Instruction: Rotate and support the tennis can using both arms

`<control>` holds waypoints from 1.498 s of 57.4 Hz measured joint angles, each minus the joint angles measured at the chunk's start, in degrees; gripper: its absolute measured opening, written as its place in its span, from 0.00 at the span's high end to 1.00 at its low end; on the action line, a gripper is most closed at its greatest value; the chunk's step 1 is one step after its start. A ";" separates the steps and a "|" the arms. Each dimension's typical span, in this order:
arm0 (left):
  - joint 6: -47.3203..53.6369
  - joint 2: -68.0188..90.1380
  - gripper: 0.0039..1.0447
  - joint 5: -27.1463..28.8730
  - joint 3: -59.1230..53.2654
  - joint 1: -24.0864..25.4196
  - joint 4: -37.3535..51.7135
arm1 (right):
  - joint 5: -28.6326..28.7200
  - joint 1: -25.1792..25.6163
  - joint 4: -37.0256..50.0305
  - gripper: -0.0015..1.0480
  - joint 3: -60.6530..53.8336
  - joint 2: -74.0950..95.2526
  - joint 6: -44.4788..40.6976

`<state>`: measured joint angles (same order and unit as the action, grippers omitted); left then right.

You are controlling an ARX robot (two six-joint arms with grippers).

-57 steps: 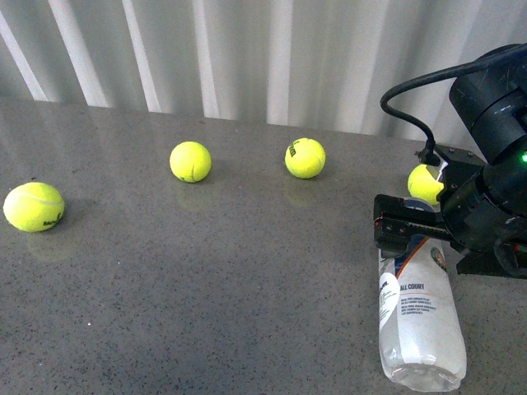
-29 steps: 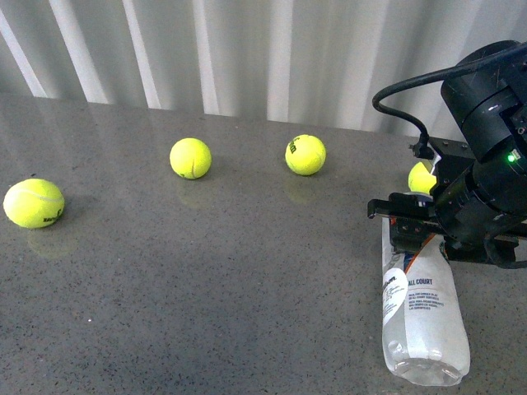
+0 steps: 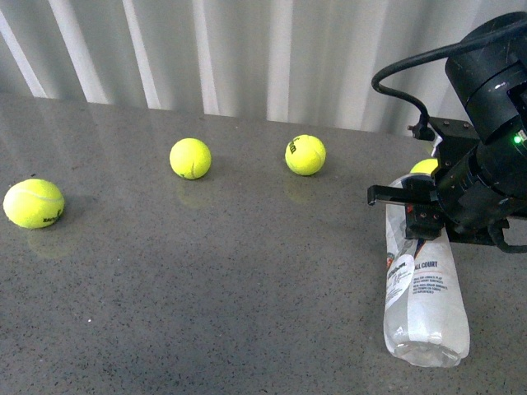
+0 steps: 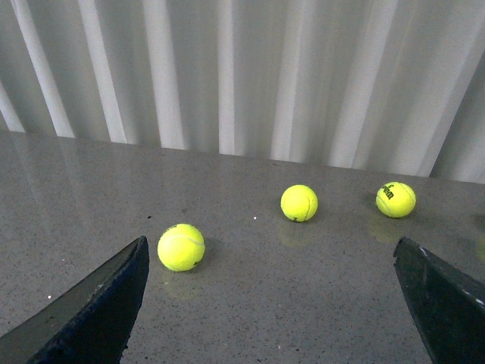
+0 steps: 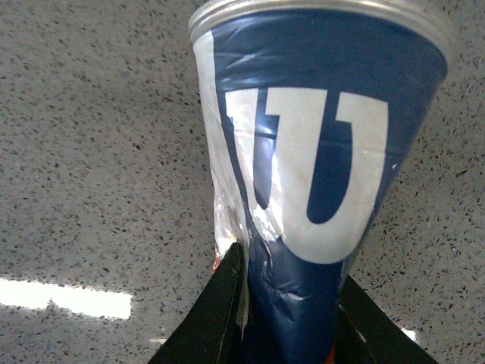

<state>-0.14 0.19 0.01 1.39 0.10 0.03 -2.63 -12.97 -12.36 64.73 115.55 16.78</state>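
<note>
The tennis can [image 3: 422, 296] is held up off the grey table at the right, its clear end toward me. My right gripper [image 3: 416, 216] is shut on its far end. In the right wrist view the black fingers [image 5: 216, 315] squeeze the navy label with the white "W" of the can [image 5: 311, 152], and its silver rim shows beyond. The right arm [image 3: 490, 156] is bulky and black with a cable. My left gripper [image 4: 269, 303] is open and empty above the table, its two black fingers [image 4: 98, 307] far apart. It does not show in the front view.
Yellow tennis balls lie on the table: one at the left [image 3: 34, 203], one in the middle [image 3: 190, 159], one further right [image 3: 305, 155], and one partly hidden behind the right arm [image 3: 425, 167]. A white corrugated wall stands behind the table.
My right gripper has risen a little and lifted the tennis can with it. The can has swung slightly. The balls have not moved.
</note>
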 joint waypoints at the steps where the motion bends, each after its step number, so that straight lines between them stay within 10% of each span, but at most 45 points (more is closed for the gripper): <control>1: 0.00 0.00 0.06 0.00 0.00 0.00 0.00 | -0.09 -0.17 0.00 0.82 0.00 -0.31 -0.11; 38: 0.00 0.00 0.06 0.00 0.02 0.00 0.00 | -7.67 -4.59 12.66 0.88 -5.33 -6.16 -14.78; 52: 0.00 0.00 0.06 0.00 0.00 0.00 0.00 | -1.90 -8.04 37.09 0.88 -15.04 -8.31 -44.13; 64: 0.00 0.00 0.06 0.00 0.00 0.00 0.00 | 5.70 -10.51 39.67 0.89 -18.40 -6.01 -68.83; 86: 0.00 0.00 0.06 0.00 0.00 0.00 0.00 | 8.79 -13.81 37.66 0.89 -9.16 5.18 -80.74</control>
<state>-0.14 0.19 0.01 1.39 0.10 0.03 6.15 -26.79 25.30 55.57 120.73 -63.96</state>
